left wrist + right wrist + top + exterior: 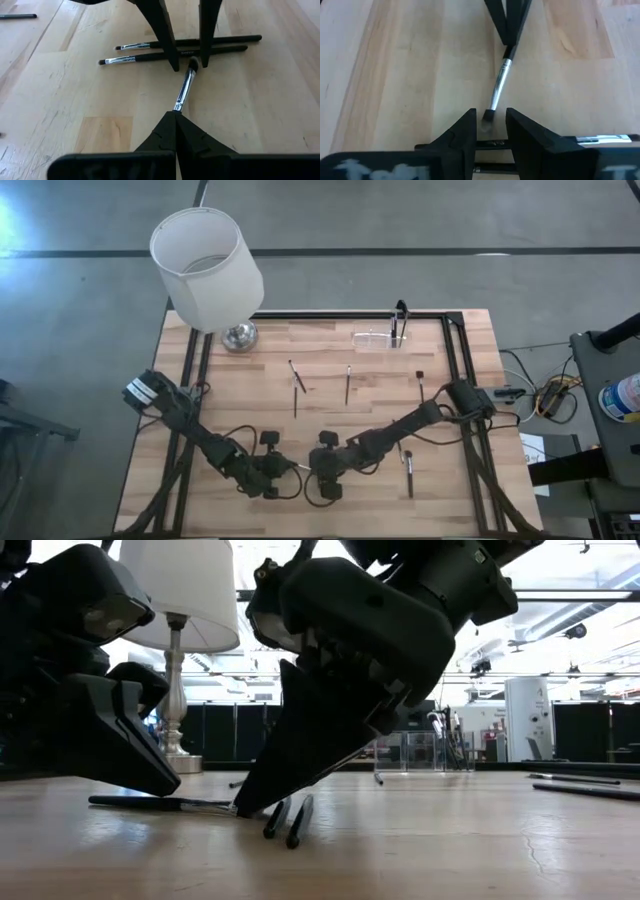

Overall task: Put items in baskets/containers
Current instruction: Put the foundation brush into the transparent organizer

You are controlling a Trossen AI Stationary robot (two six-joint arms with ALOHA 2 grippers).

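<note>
High view shows both arms folded low over the near middle of the counter (330, 370), wrists bent inward so the two grippers face each other tip to tip. The left gripper (176, 116) has its jaws pinched shut, empty, just above the handle of a silver-ferruled brush (184, 89). The right gripper (489, 120) stands with jaws parted, straddling the brush's bristled tip, fingers either side and not clamped. Two more brushes (180, 47) lie side by side on the wood just behind the right fingers. Other loose brushes (347, 383) are scattered across the middle of the counter, one (409, 473) near the right arm. The clear holder (378, 339) sits at the far edge, right of centre, with a dark brush standing in it. A white lamp (205, 268) fills the far left corner. Loose brushes lie on the wood between the grippers and the holder.
</note>
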